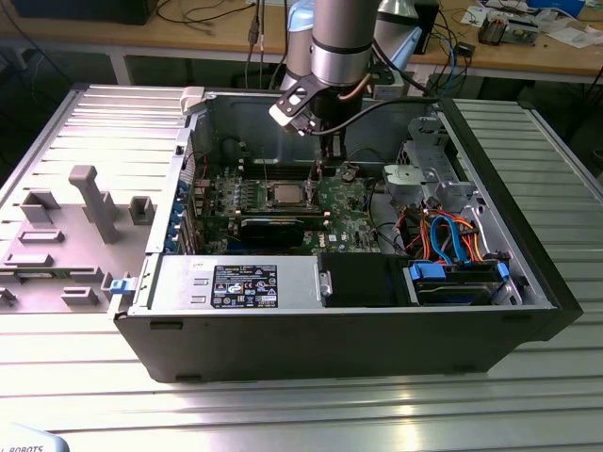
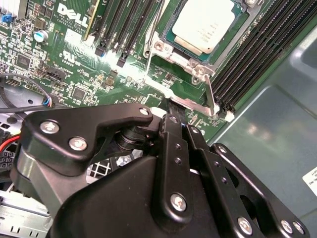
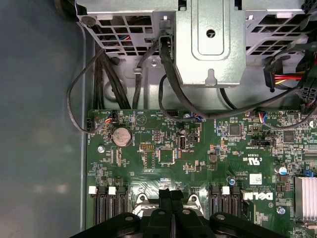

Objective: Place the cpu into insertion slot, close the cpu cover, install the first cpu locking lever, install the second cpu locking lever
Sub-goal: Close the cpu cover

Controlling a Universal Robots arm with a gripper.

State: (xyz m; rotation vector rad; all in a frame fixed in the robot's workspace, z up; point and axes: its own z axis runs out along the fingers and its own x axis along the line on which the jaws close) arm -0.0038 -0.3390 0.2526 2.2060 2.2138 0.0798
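Observation:
The cpu [image 2: 205,25], a flat square chip with a silver-grey top, sits in the insertion slot [image 1: 271,201] on the green board. Beside it the cpu cover [image 2: 178,55], a thin silver frame, stands open. A thin metal locking lever [image 2: 212,96] runs along one side of the socket, and a second silver bar runs along the socket edge nearest my fingertips. My gripper [image 2: 173,111] hangs low over that edge, fingers [image 3: 165,198] pressed together, nothing visible between them. In the exterior view the gripper [image 1: 330,151] is inside the case, just to that view's right of the cpu [image 1: 285,194].
Long black memory slots [image 2: 257,54] flank the socket. A metal drive cage [image 3: 210,44] with black cables [image 3: 166,79] stands past the board's edge. The case walls [image 1: 490,160] enclose the board. A grey fixture tray [image 1: 66,226] lies at the exterior view's left.

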